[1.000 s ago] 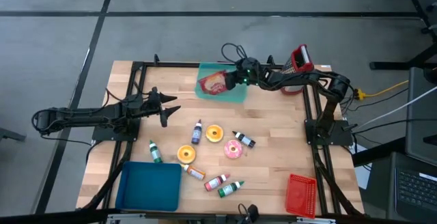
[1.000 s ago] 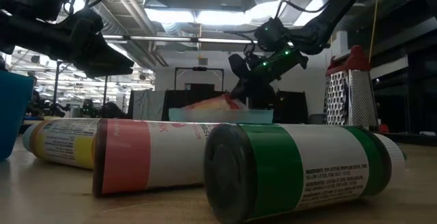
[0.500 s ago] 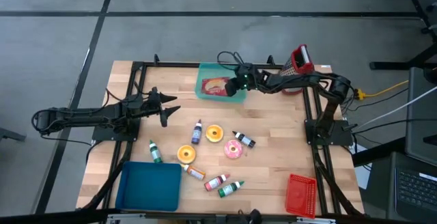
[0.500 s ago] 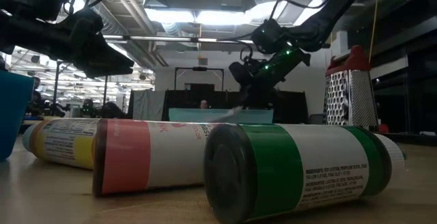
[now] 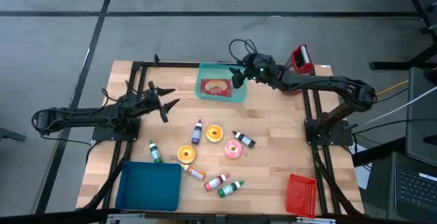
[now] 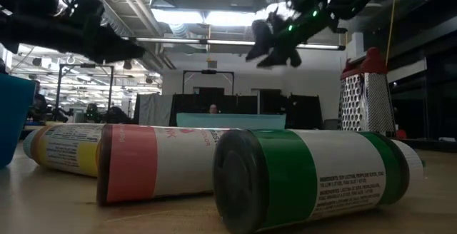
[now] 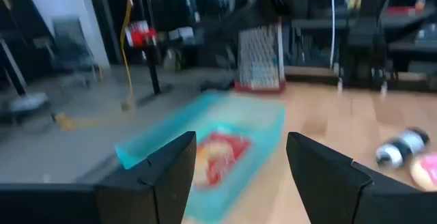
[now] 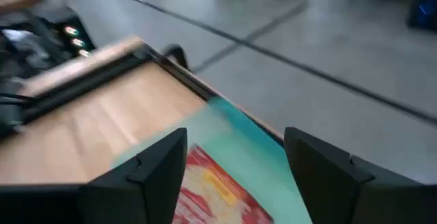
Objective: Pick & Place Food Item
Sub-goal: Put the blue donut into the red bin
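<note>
The food item, a red and yellow packet [image 5: 216, 87], lies flat in the teal tray [image 5: 237, 95] at the table's far middle. It shows in both wrist views as well [image 7: 218, 157] [image 8: 217, 191]. My right gripper [image 5: 237, 78] hangs open above the tray's right end, well clear of it in the low view [image 6: 275, 45], with nothing between its fingers [image 8: 235, 169]. My left gripper [image 5: 164, 101] waits open over the table's left part, pointing level toward the tray [image 7: 239, 176].
Several small bottles [image 5: 196, 132] and three toy donuts [image 5: 233, 149] lie at mid-table. A blue bin [image 5: 149, 186] stands near left, a red basket [image 5: 300, 194] near right, and a grater [image 5: 298, 59] far right. Three bottles [image 6: 307, 173] lie close before the low camera.
My right gripper has opened and let go of the packet, which went from tilted in the fingers to lying flat in the tray. The gripper has then risen and drawn back toward the table's right edge. My left gripper has risen and turned a little.
</note>
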Robot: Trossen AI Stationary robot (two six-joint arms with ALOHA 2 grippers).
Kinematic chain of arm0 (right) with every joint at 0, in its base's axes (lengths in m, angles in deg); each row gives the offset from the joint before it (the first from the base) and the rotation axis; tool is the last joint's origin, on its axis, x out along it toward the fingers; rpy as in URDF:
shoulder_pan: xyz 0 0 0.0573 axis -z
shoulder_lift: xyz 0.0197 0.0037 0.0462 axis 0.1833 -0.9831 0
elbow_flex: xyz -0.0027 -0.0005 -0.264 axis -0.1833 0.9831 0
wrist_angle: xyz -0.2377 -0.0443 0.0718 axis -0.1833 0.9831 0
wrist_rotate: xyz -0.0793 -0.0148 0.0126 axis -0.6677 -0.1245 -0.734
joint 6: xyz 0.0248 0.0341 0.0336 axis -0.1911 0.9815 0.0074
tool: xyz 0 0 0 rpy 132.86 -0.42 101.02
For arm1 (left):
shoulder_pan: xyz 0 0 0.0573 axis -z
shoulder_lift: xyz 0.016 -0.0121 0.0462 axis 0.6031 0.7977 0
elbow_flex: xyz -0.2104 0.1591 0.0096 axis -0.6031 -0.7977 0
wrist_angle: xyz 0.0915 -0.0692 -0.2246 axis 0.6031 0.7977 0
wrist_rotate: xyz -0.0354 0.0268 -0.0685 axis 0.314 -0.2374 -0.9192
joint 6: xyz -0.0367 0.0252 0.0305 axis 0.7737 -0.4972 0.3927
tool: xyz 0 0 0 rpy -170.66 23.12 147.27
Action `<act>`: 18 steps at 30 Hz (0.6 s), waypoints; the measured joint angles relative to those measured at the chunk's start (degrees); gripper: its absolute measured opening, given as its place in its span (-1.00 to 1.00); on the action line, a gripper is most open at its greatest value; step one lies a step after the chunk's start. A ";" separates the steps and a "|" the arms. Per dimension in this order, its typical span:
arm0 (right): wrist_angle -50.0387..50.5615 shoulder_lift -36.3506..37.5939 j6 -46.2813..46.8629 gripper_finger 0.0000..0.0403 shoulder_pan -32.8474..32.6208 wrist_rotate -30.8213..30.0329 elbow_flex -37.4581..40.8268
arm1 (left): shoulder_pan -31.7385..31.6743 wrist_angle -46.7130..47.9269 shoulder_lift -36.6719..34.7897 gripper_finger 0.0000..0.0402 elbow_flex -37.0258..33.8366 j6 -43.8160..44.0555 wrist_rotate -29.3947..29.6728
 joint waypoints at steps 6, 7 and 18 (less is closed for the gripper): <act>-0.11 5.60 -7.23 0.26 -2.56 4.44 0.00 | -0.63 -10.29 0.67 0.12 0.00 0.57 -4.04; -0.12 6.01 -9.57 0.25 -2.94 6.03 0.00 | -0.90 -11.00 1.20 0.12 0.02 0.80 -5.16; -0.08 6.28 -9.04 0.17 -7.18 20.06 0.00 | 0.25 -6.68 19.02 0.12 10.82 -2.16 -9.70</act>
